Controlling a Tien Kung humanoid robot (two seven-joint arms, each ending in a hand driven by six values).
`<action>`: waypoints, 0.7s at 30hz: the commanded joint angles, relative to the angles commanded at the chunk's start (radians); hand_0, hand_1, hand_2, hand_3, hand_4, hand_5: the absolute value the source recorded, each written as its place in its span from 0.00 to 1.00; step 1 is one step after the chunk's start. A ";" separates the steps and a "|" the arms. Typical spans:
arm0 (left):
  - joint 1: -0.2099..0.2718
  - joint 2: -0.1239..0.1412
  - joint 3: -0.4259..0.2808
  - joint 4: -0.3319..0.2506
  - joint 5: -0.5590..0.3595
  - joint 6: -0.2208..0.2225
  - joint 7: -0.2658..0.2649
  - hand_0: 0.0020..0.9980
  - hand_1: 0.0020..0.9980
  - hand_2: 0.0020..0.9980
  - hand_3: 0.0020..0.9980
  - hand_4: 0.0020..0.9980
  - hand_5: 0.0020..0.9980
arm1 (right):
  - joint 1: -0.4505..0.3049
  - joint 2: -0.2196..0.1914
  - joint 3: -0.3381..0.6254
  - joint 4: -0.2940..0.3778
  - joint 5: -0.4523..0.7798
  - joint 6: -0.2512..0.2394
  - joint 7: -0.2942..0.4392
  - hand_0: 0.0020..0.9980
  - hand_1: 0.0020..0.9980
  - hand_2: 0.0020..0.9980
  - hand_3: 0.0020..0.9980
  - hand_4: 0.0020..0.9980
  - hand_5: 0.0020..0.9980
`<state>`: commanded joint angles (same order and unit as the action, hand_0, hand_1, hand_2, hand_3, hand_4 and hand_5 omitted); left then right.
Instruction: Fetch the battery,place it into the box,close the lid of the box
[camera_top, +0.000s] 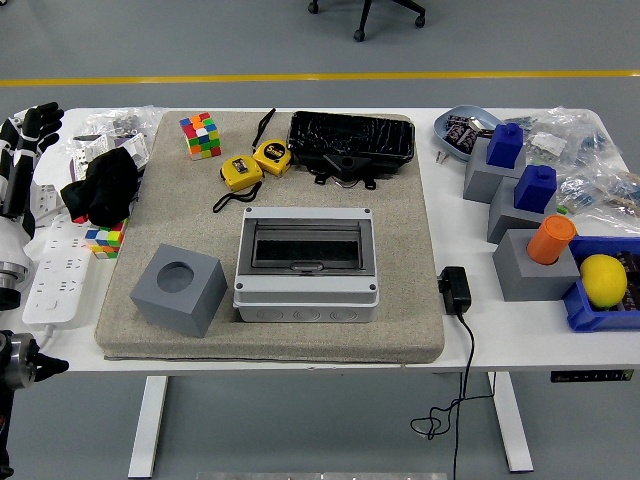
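Box: the grey box (306, 268) stands in the middle of the beige mat (270, 338), its dark see-through lid (305, 245) lying flat and down.
Battery: I cannot pick out a battery for certain. The blue dish (452, 125) at the far right holds small dark packets (466, 130) that might be batteries, but they are too small to tell. The tinted lid hides whether anything lies inside the box.
Stage: a shut lid fits 2 readings, the battery already boxed and covered, or the box waiting to be opened and filled. The view does not settle which.
Left robot hand: the left robot hand (33, 127) is at the far left edge of the table (480, 330), raised near the black cloth (100, 187), fingers loosely extended and holding nothing. It is well apart from the box.
Right robot hand: out of view.
Near the box: a grey cube with a round hole (178, 289) sits just to its left, 2 yellow tape measures (254, 164) and a black tray (351, 142) lie beyond it, and a black charger (455, 290) is at its right.
Doing it well: any reach toward the box from the left should pass over the grey cube and cloth without brushing them. The latch tab (306, 267) at the lid's front edge looks like the place to press or lift, with the box steadied so it does not slide on the mat.
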<state>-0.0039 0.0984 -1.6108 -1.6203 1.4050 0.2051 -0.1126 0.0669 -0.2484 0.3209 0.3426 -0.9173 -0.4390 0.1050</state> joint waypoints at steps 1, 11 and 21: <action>-0.001 -0.001 0.000 0.000 0.000 0.000 0.001 0.82 0.83 0.78 0.74 1.00 0.92 | 0.000 0.000 0.000 -0.001 0.002 0.000 0.000 0.82 0.81 0.79 0.81 1.00 1.00; -0.005 -0.005 -0.001 0.002 0.003 -0.002 0.004 0.85 0.85 0.78 0.74 1.00 0.92 | 0.004 0.001 0.012 -0.001 -0.002 0.000 -0.001 0.82 0.81 0.79 0.81 1.00 1.00; -0.011 -0.010 -0.004 -0.005 0.004 -0.002 0.003 0.87 0.86 0.79 0.75 1.00 0.94 | 0.007 -0.007 0.018 -0.003 0.001 -0.005 -0.001 0.82 0.81 0.79 0.81 1.00 1.00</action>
<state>-0.0153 0.0885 -1.6151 -1.6255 1.4088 0.2032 -0.1100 0.0743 -0.2558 0.3386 0.3399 -0.9166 -0.4436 0.1036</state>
